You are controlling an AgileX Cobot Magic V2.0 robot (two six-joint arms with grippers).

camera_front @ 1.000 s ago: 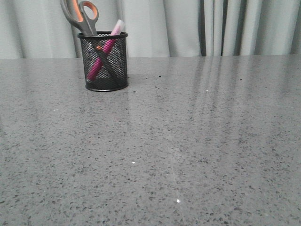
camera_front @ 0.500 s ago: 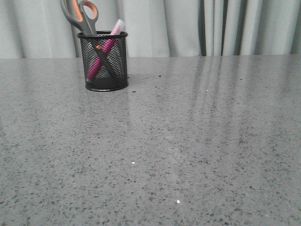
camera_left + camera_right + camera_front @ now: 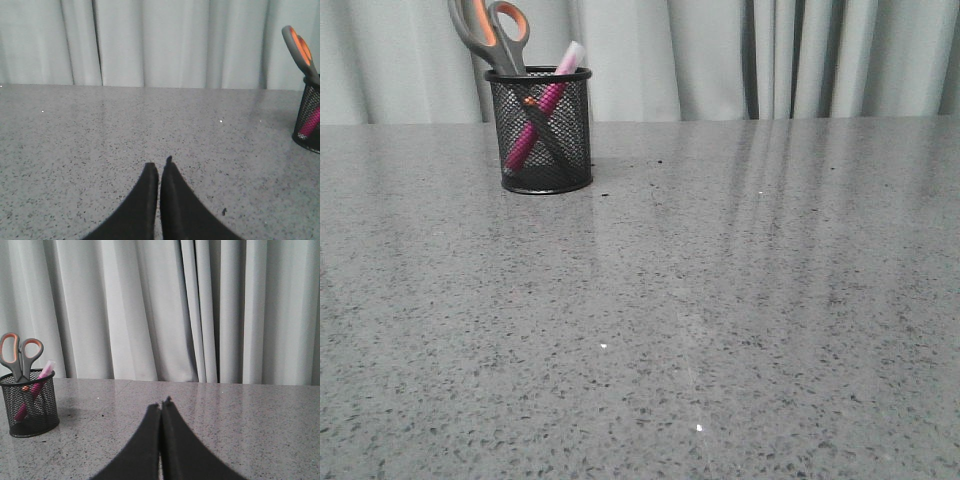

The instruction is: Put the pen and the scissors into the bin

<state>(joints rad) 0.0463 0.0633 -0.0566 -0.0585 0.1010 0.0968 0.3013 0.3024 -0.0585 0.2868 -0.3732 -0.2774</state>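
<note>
Table [image 3: 740, 300] speckled grey (glossy), curtain [image 3: 720, 60] pale, pleated behind

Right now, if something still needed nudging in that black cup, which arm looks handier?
Probably left: the bin stands on the table's left side. But the pen and scissors are already inside, so nothing seems left.

Grey speckled stone tabletop [image 3: 720, 300] with a soft sheen, pale grey pleated curtains [image 3: 770, 60] hanging behind it, even diffuse light
</note>
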